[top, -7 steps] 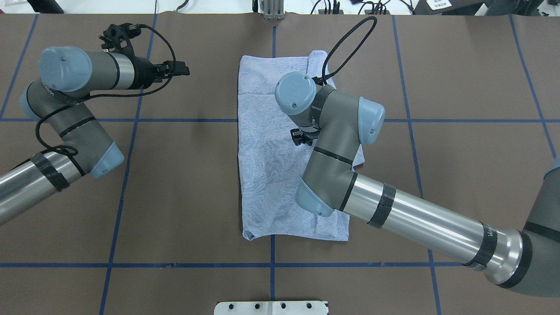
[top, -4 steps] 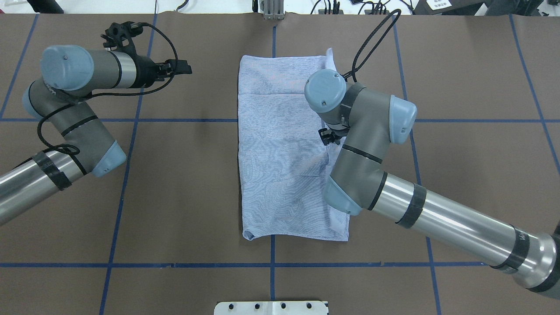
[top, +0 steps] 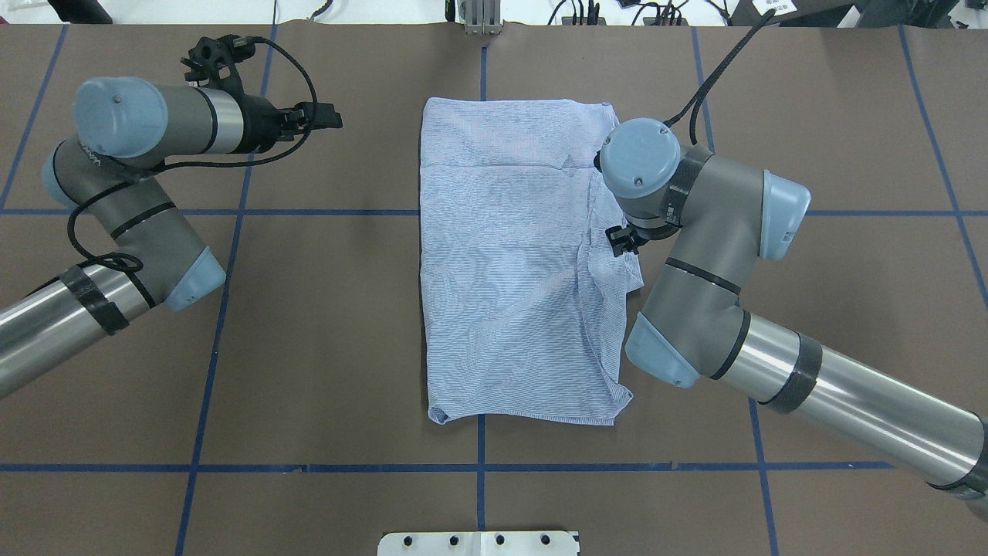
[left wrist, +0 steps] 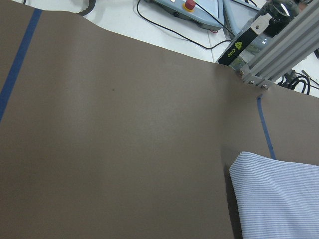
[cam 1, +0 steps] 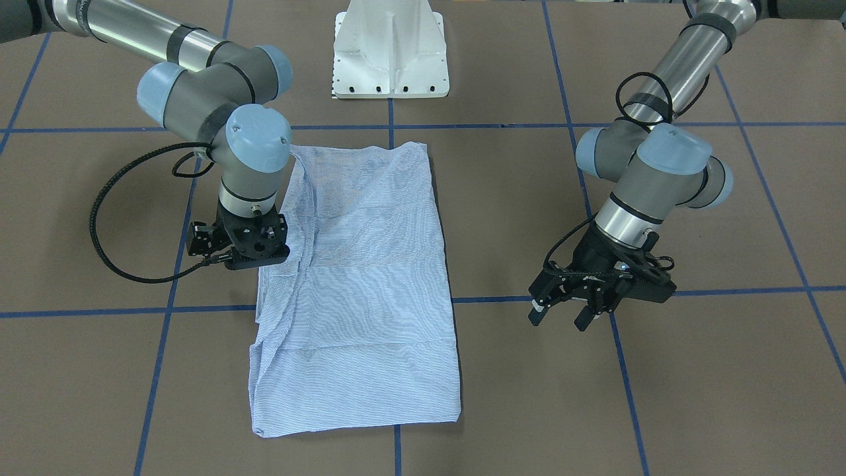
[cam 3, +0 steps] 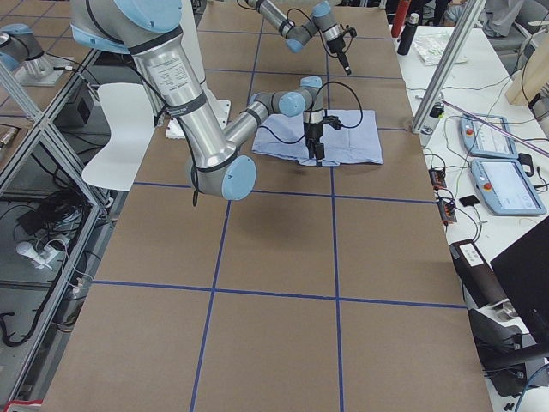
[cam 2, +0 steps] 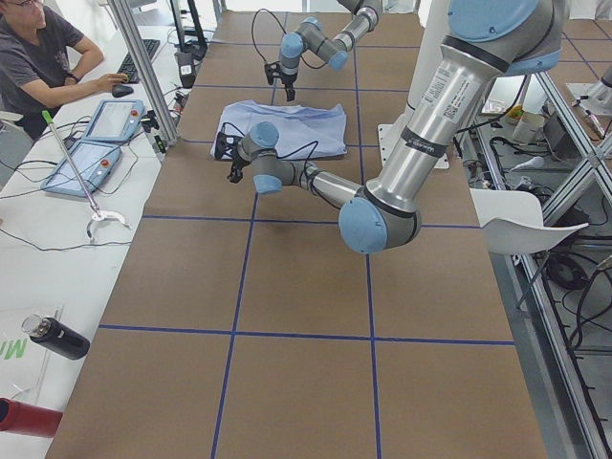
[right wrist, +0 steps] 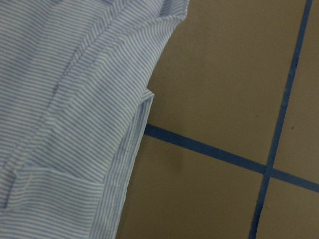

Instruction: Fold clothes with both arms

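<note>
The light blue striped shirt (top: 509,270) lies folded into a long rectangle at the table's middle (cam 1: 370,297), its right edge rumpled. My right gripper (top: 620,239) points down at a slant at that right edge, about halfway along (cam 1: 254,254). Its fingers are open. The right wrist view holds only the shirt's hem (right wrist: 65,99) and bare table. My left gripper (top: 332,118) hovers well left of the shirt, open and empty (cam 1: 562,316). The left wrist view catches a shirt corner (left wrist: 279,199).
Blue tape lines (top: 309,212) grid the brown table. The white pedestal base (cam 1: 390,53) stands at the robot's side. An aluminium frame post (left wrist: 279,45) rises beyond the far edge. A seated person (cam 2: 38,48), control pendants (cam 2: 96,153) and bottles (cam 2: 53,335) are off the table.
My right arm has swept right, from over the shirt's middle to its right edge. The shirt's right side has spread outward with it. The left arm has barely moved.
</note>
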Robot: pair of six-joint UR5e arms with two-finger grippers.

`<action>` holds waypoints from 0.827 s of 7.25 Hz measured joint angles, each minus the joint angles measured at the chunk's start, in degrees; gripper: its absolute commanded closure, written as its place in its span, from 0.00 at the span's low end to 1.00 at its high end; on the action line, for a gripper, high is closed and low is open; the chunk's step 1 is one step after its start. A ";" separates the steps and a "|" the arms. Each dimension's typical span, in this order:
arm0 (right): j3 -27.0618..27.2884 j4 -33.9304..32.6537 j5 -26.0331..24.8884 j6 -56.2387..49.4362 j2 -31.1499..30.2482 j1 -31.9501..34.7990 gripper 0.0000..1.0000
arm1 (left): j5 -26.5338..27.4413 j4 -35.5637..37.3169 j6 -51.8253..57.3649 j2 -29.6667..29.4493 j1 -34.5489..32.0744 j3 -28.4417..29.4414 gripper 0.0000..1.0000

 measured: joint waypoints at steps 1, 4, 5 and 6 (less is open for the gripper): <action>1.49 0.28 0.99 -0.22 0.60 0.33 0.00 | -0.01 0.00 0.00 -0.05 0.00 -0.06 0.00; 2.95 0.65 1.81 1.84 3.14 -2.79 0.00 | -0.07 0.00 0.03 0.01 0.00 -0.01 0.00; 2.98 0.67 1.69 2.17 3.47 -4.62 0.00 | -0.09 0.00 0.06 0.05 0.00 0.11 0.00; 2.72 0.65 1.30 2.26 3.64 -6.26 0.00 | -0.09 0.00 0.06 0.07 0.00 0.23 0.00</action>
